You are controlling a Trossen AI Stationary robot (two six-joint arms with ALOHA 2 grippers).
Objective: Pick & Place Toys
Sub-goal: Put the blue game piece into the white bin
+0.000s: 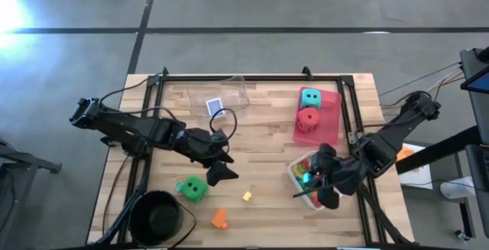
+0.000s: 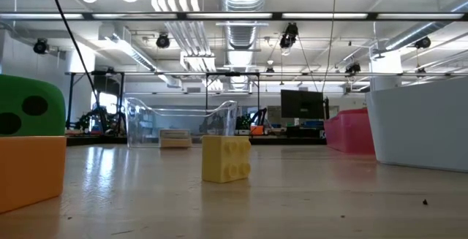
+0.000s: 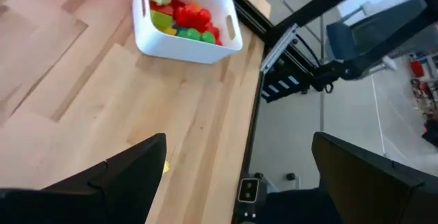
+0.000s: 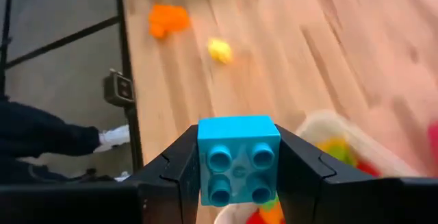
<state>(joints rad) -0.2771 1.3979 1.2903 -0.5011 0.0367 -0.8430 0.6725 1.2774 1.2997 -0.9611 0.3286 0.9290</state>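
The right claw (image 4: 238, 176) clamps a small blue studded plastic brick (image 4: 238, 157) above the white plastic tray (image 1: 296, 175) of bricks, so release comes next, while the left claw (image 1: 221, 166) hangs wide open, empty, over the desk.

Past the left end effector (image 3: 239, 176), spread wide, a white tray (image 3: 188, 42) holds red, green and yellow bricks (image 3: 181, 20).

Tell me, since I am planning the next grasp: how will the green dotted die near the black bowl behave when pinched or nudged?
The green die looks like soft foam, so it may squash slightly under the end effector and feel light for its size. Its flat faces should keep it from rolling, though rounded corners could let it tumble if pushed hard. Its surface looks matte, so probably not slippery.
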